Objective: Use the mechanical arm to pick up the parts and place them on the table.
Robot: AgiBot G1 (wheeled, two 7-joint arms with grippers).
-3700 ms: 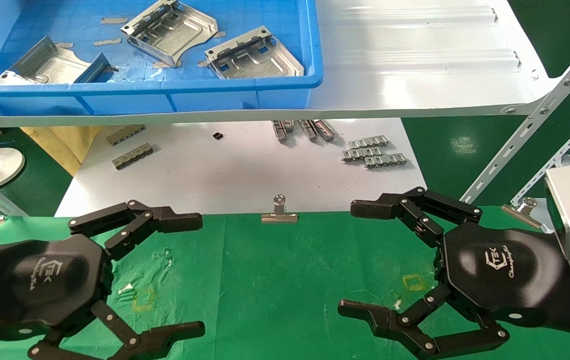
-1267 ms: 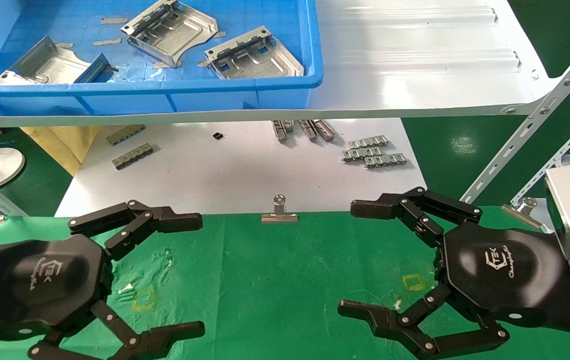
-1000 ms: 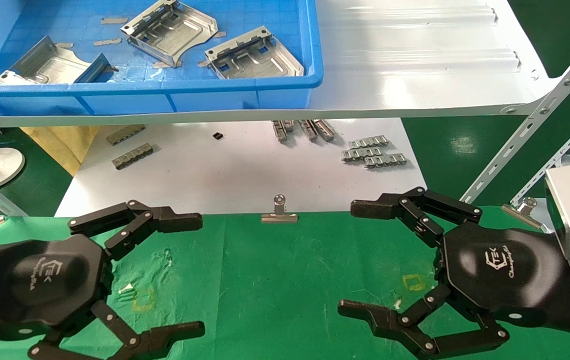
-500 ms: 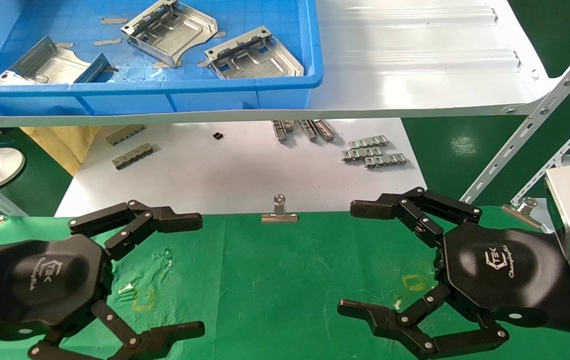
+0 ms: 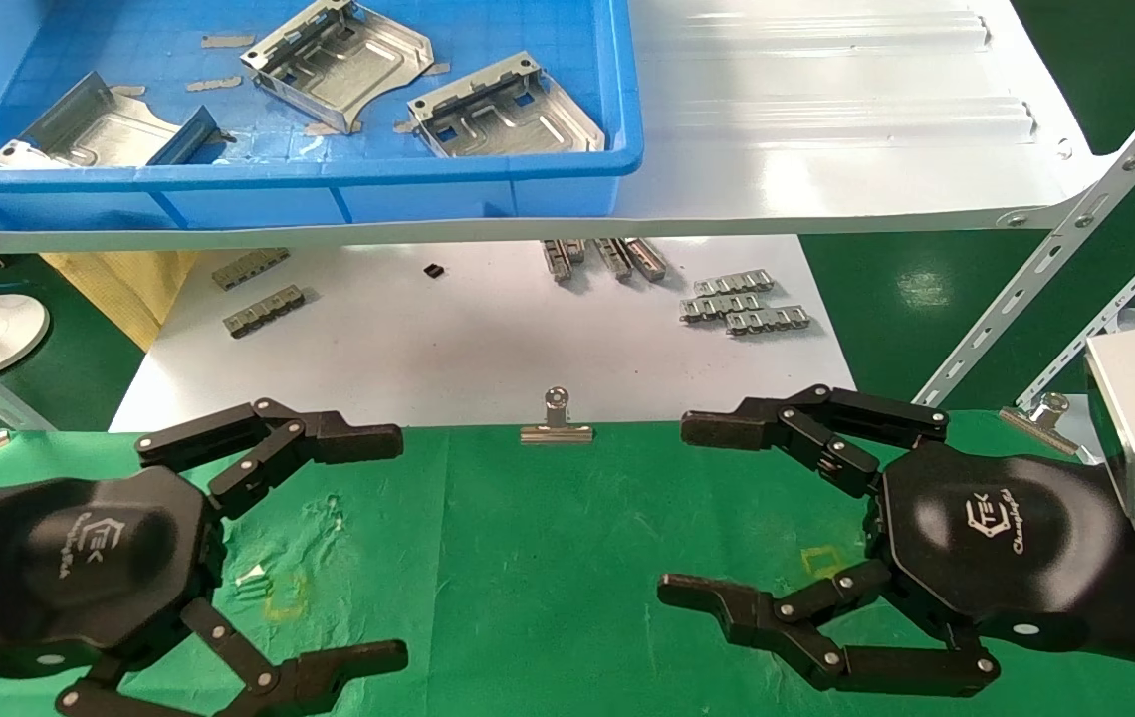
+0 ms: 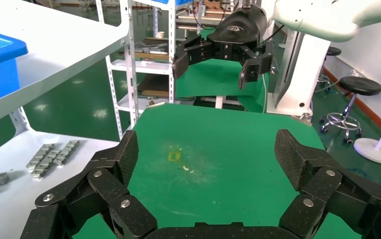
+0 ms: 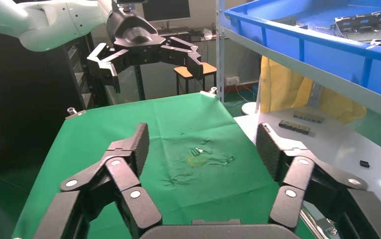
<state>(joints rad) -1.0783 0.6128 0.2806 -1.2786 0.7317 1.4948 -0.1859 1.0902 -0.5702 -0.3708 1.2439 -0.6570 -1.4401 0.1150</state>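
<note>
Three silver-grey parts (image 5: 339, 65) (image 5: 508, 110) (image 5: 95, 124) lie in a blue bin (image 5: 279, 179) on the white shelf, far beyond both hands. My left gripper (image 5: 398, 546) is open and empty above the green table (image 5: 548, 558) at the left. My right gripper (image 5: 675, 510) is open and empty above the table at the right. The left wrist view shows its own open gripper (image 6: 205, 154) over bare cloth, with the right gripper (image 6: 218, 57) farther off. The right wrist view shows its own open gripper (image 7: 203, 142), the left gripper (image 7: 148, 57) farther off and a part (image 7: 362, 20).
The glossy white shelf (image 5: 826, 119) overhangs a matte white board (image 5: 488, 339) with small grey strips (image 5: 742, 304). A binder clip (image 5: 556, 423) sits on the table's far edge. Slanted shelf brackets (image 5: 1055, 269) stand at the right. Yellow squares (image 5: 823, 563) (image 5: 284, 597) mark the cloth.
My right gripper's fingers have drawn a little closer together and reach slightly farther left; it stays open. The left gripper and the parts have not moved.
</note>
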